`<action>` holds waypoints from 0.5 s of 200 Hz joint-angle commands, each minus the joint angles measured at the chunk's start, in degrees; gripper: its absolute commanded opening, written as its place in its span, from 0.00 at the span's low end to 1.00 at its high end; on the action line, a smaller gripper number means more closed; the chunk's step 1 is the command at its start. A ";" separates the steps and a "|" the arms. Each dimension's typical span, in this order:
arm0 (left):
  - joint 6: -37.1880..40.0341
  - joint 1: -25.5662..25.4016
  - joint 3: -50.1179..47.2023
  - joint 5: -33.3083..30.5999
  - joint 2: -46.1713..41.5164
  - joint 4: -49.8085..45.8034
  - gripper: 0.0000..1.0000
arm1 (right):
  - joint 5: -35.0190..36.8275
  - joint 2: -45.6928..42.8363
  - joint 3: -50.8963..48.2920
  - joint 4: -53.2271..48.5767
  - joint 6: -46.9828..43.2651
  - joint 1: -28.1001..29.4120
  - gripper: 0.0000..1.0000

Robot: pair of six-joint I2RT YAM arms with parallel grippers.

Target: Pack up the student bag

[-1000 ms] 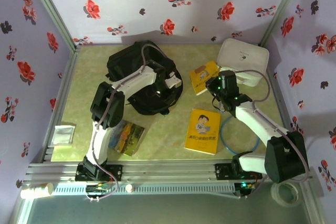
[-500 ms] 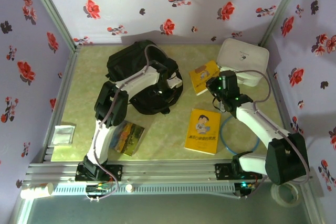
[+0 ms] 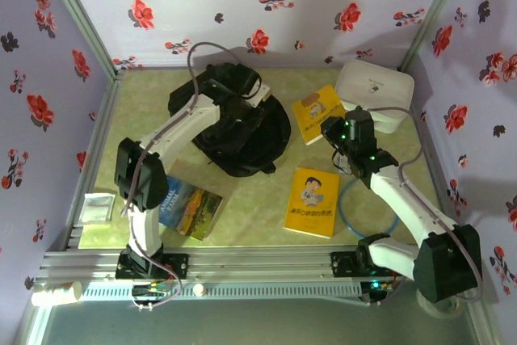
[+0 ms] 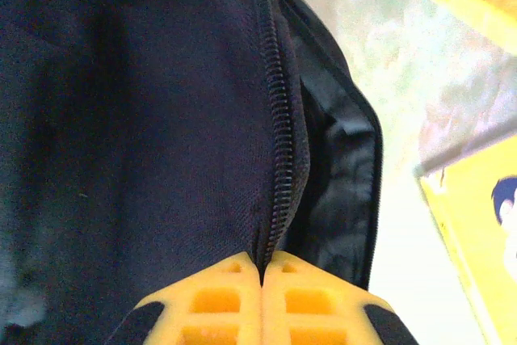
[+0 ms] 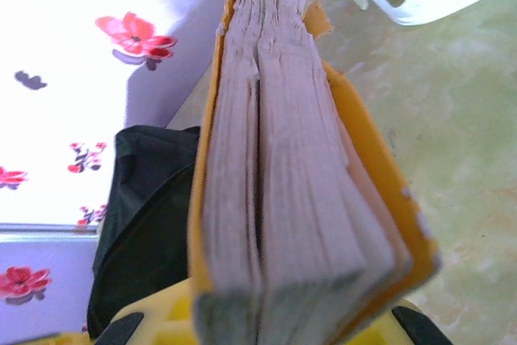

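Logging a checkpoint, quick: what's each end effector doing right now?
Left end effector: closed, pinching the student bag at its zipper.
Right end effector: closed on the yellow book.

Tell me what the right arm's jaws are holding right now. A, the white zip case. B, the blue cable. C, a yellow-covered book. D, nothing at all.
C: in the right wrist view the right jaws are clamped on a yellow-covered book, its page edges facing the camera.
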 commanded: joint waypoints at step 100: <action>-6.74 0.23 -4.95 0.84 -8.95 25.35 0.00 | -19.76 2.53 1.50 1.02 -3.26 6.70 0.05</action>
